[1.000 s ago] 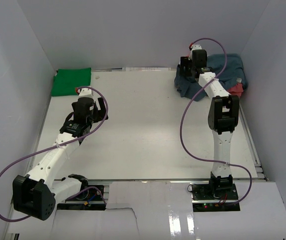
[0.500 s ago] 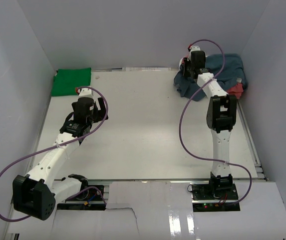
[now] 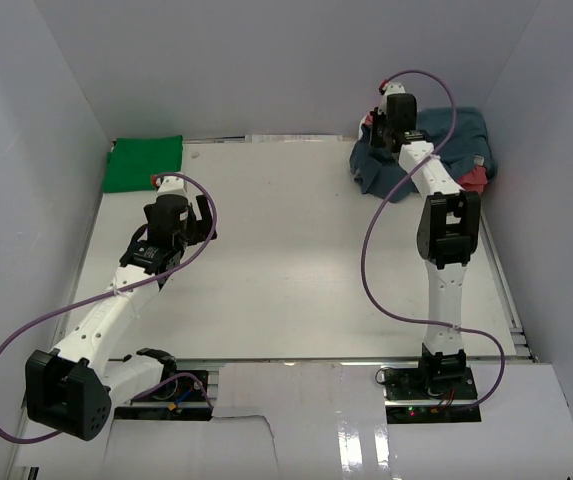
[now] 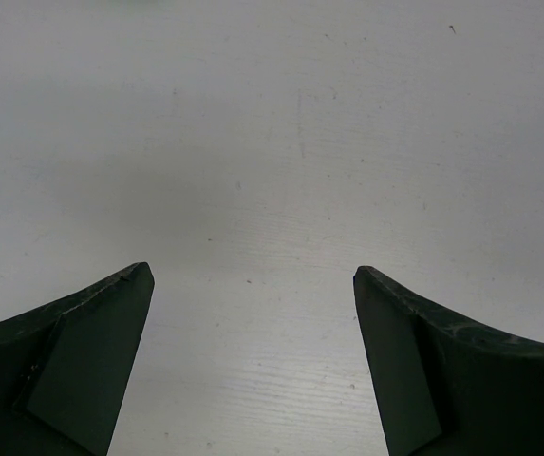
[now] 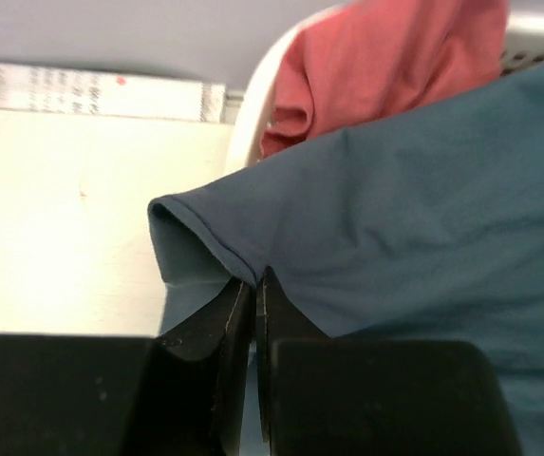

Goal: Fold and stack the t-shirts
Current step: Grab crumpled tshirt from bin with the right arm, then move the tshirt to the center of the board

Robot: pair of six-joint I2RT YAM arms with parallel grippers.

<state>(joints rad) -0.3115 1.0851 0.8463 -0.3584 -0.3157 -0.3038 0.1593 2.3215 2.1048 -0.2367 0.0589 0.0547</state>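
- Top external view: a bright green t-shirt (image 3: 144, 163) lies folded flat in the far left corner of the white table (image 3: 286, 260), right beside the left arm.
- Just right of it, nearer the camera, the left arm reaches over the left part of the table. The left gripper (image 3: 198, 216) touches no cloth.
- In the left wrist view the left gripper (image 4: 253, 275) has its two dark fingers (image 4: 91, 332) spread wide apart, with only the bare table (image 4: 272, 142) between and beyond them.
- The middle of the table carries nothing but the loops of the arms' purple cables (image 3: 371, 260).
- The right arm stretches to the far right corner, where the right gripper (image 3: 376, 128) sits at the left edge of a crumpled slate blue t-shirt (image 3: 446, 135).
- In the right wrist view the right gripper (image 5: 254, 285) has its fingers pressed together, pinching a folded edge of the slate blue t-shirt (image 5: 423, 218) well above the table (image 5: 53, 218).
- The blue shirt drapes over a white perforated basket (image 5: 251, 109), and a salmon red t-shirt (image 5: 376, 57) bulges from the basket behind it.
- At the far right of the top view, a patch of the salmon red t-shirt (image 3: 474, 180) shows at the near right edge of the blue heap.
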